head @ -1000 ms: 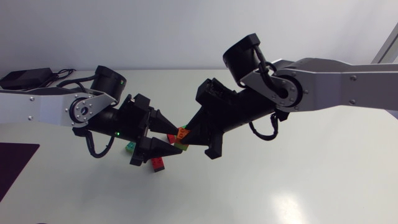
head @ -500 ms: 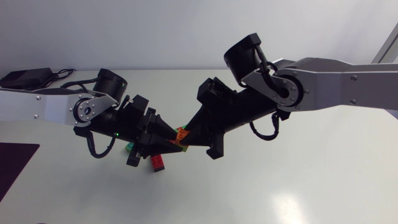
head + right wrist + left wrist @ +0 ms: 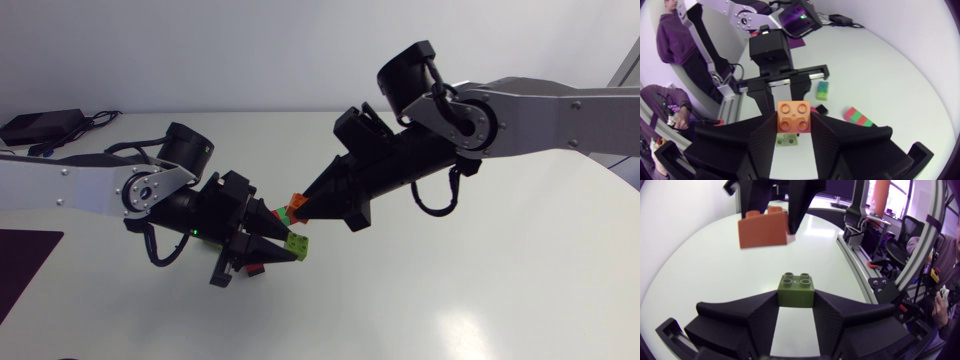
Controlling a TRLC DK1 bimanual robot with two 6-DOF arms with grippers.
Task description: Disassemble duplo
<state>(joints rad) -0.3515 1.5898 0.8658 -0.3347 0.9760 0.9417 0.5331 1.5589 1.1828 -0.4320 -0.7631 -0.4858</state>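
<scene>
Open room over the table (image 3: pixel 470 290) toward the right. Loose bricks (image 3: pixel 857 116) crowding beneath left gripper (image 3: pixel 290 241). Slim gap to right gripper (image 3: pixel 302 205).

The orange brick (image 3: pixel 794 116) and olive-green brick (image 3: pixel 796 290), each four-studded, sit apart in mid-air; a red-green stack (image 3: pixel 858 116) and a teal-green brick (image 3: pixel 822 90) lie on the counter (image 3: pixel 480 290)

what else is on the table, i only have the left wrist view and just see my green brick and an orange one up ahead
Observer: a red and green stack lies on the table; the right wrist view shows it.
Operator: any other loose pieces
Observer: yes, a green and blue brick lies apart from that stack.
Operator: is the orange one gripped properly
Observer: the right gripper has both fingers against the sides of the orange brick.
</scene>
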